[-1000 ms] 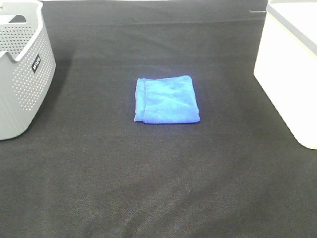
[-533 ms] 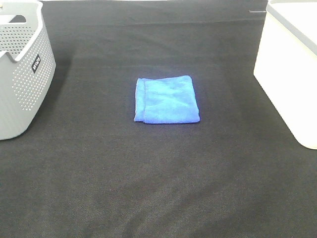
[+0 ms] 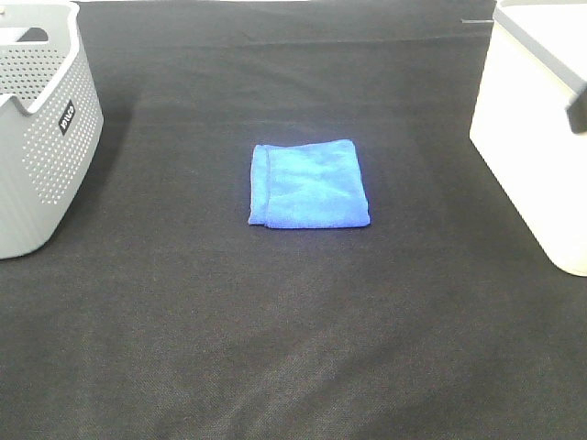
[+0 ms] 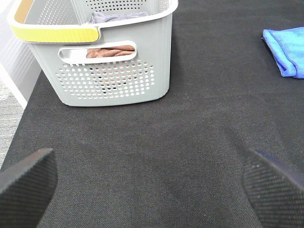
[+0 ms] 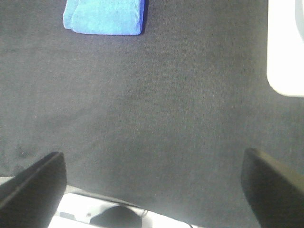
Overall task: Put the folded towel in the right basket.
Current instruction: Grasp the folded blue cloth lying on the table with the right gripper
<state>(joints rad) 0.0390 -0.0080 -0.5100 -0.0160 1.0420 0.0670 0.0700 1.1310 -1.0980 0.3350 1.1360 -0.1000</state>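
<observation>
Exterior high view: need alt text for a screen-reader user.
A folded blue towel lies flat in the middle of a black cloth-covered table, touching nothing. A grey perforated basket stands at the left edge and a white basket at the right, both partly cut off; a dark sliver pokes in at the right edge.

Light was even and fairly bright; the dark cloth around the blue towel looked grainy. Right of the towel the white basket was washed out by glare. Left of it the grey basket cast a soft shadow. The right wrist view was blurred.
</observation>
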